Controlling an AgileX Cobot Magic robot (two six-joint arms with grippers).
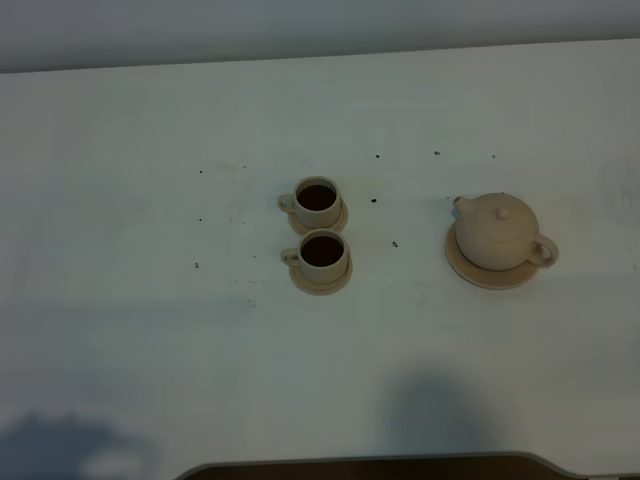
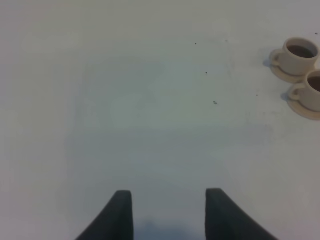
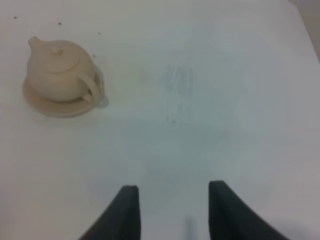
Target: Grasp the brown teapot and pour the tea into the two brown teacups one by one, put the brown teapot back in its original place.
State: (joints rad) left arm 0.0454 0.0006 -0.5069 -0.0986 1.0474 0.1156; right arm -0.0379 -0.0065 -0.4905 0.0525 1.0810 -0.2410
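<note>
The brown teapot point(image 1: 497, 229) stands upright on its wide saucer point(image 1: 478, 274) at the right of the white table; the right wrist view also shows the teapot point(image 3: 59, 70) on this saucer point(image 3: 35, 99). The two brown teacups point(image 1: 317, 199) point(image 1: 321, 252) stand on small saucers near the table's middle, both holding dark tea. They also show in the left wrist view point(image 2: 298, 53) point(image 2: 311, 89). My left gripper point(image 2: 169, 197) is open and empty over bare table. My right gripper point(image 3: 173, 194) is open and empty, away from the teapot. Neither arm shows in the exterior high view.
The white table point(image 1: 150, 330) has a few small dark specks point(image 1: 394, 243) around the cups. Its back edge runs along the top of the exterior high view. A dark rim point(image 1: 380, 468) lies at the front edge.
</note>
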